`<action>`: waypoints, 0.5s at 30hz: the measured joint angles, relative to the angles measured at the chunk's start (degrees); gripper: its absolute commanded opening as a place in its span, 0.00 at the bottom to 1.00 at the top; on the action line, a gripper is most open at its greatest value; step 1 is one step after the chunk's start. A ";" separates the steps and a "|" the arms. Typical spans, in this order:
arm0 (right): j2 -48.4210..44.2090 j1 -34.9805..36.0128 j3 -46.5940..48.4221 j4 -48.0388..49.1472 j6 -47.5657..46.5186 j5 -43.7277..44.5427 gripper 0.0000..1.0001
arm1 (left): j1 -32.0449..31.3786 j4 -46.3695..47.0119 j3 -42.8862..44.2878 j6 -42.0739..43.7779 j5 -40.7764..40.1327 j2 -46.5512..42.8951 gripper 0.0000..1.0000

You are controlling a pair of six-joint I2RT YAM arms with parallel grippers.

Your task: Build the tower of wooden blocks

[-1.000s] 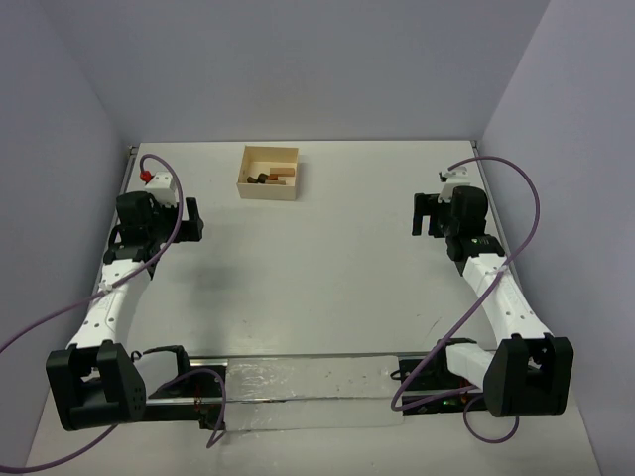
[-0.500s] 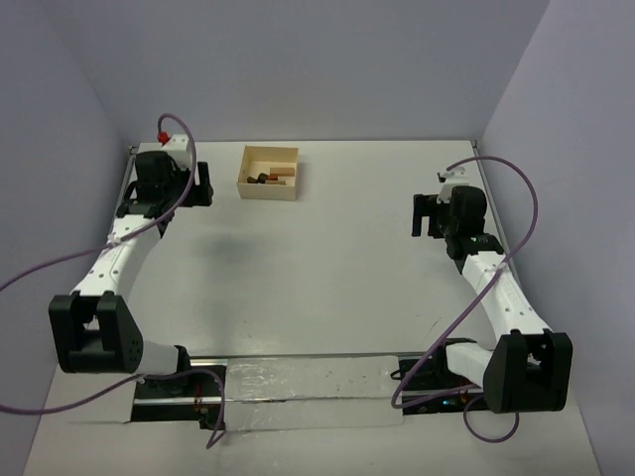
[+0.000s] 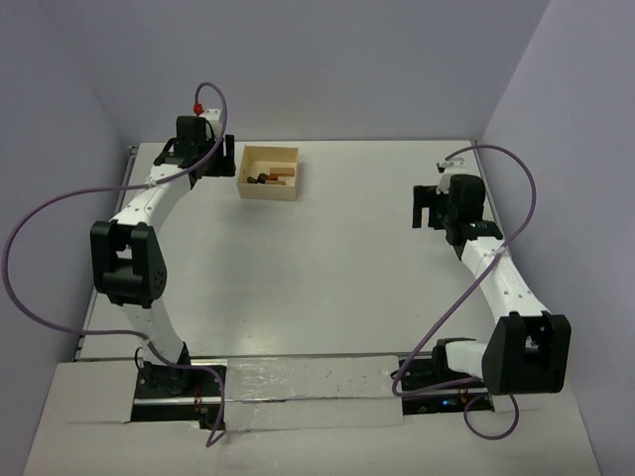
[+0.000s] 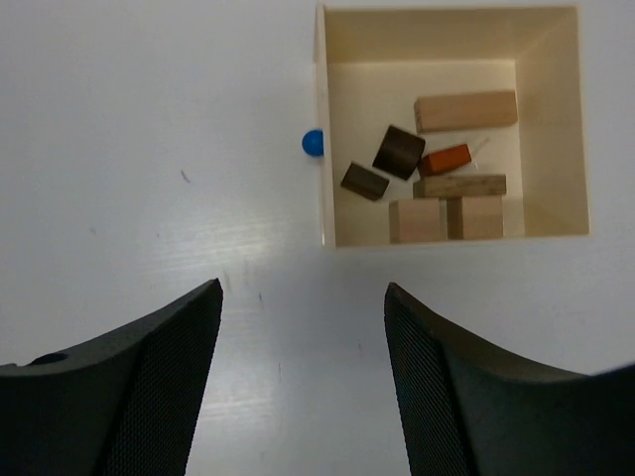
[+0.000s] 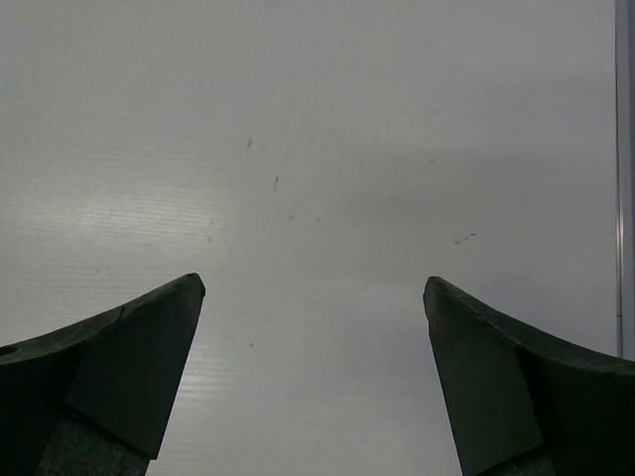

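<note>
Wood blocks [image 4: 464,111] lie in a box [image 4: 549,129] just beyond the left pincer [image 4: 303,293], spread empty.

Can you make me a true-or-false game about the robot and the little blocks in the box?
1. The small wooden blocks all lie inside the pale square wooden box. True.
2. The left tool is holding a block. False: its jaws are open and empty, short of the box.
3. A small blue ball sits outside the box, right beside its wall. True.
4. The right tool hangs over the box. False: only bare white table shows beneath it.
5. A block tower stands on the table. False: no tower is built yet, and the blocks lie loose in the box.
</note>
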 measured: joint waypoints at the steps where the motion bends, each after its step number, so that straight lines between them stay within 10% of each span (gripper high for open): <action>1: 0.46 0.01 0.25 -0.22 0.01 0.03 1.00 | -0.21 -0.82 1.80 -0.23 -0.08 1.51 0.72; 15: 4.20 -0.01 2.29 -1.13 0.24 0.32 1.00 | -2.24 -4.00 20.54 -0.70 -2.66 20.01 0.66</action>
